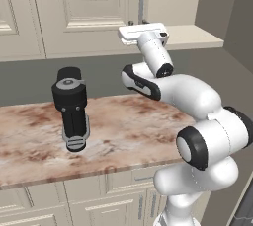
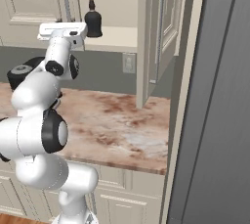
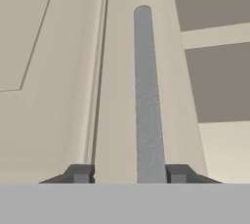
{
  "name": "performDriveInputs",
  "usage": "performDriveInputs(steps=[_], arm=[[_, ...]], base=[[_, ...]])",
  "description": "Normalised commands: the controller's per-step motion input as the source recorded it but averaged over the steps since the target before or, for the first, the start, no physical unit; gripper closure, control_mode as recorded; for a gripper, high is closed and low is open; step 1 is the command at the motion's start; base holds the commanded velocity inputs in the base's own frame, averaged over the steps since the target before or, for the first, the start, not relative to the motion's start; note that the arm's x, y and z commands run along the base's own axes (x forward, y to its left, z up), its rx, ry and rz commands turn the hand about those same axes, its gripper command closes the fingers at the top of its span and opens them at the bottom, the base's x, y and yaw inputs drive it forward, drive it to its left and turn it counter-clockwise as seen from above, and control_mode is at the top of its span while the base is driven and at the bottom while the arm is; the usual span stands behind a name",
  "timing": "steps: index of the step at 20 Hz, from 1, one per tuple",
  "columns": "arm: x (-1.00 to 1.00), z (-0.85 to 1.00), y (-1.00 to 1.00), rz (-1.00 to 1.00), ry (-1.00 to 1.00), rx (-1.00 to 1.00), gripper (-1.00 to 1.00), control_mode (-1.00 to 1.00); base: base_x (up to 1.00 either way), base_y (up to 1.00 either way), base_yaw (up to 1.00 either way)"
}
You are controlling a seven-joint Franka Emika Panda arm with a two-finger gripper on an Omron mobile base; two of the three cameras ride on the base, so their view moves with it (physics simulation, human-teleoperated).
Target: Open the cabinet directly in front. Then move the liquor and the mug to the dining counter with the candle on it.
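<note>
Flanking grey handle (image 3: 146, 96), black appliance (image 1: 72, 106) below

My hand view cut the grey handle (image 3: 146, 100) off at the bottom between the finger tips (image 3: 80, 173), the liquor (image 2: 93, 18) stood out of its sight — and the cabinet (image 1: 79, 8) ran off the top edge.

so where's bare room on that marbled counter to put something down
The marbled reddish-brown and cream stone counter is mostly bare: a wide patch runs from the stout black appliance with the grey round top rightward to the open cream cabinet door. It's tightest around the appliance and where the white arm hangs over the counter.
</note>
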Motion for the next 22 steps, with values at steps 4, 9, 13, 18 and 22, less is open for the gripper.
performDriveInputs(steps=[4, 9, 13, 18, 22], arm=[[0.0, 0.0, 0.0, 0.0, 0.0, 0.0, 1.0, -1.0], [0.0, 0.0, 0.0, 0.0, 0.0, 0.0, 1.0, -1.0], [-0.05, 0.0, 0.0, 0.0, 0.02, 0.0, 1.0, -1.0], [-0.38, 0.02, 0.16, -0.03, 0.04, 0.0, 1.0, -1.0], [-0.61, 0.09, 0.32, -0.09, 0.06, 0.01, 1.0, -1.0]], base=[[0.0, 0.0, 0.0], [0.0, 0.0, 0.0], [0.0, 0.0, 0.0], [0.0, 0.0, 0.0], [0.0, 0.0, 0.0]])
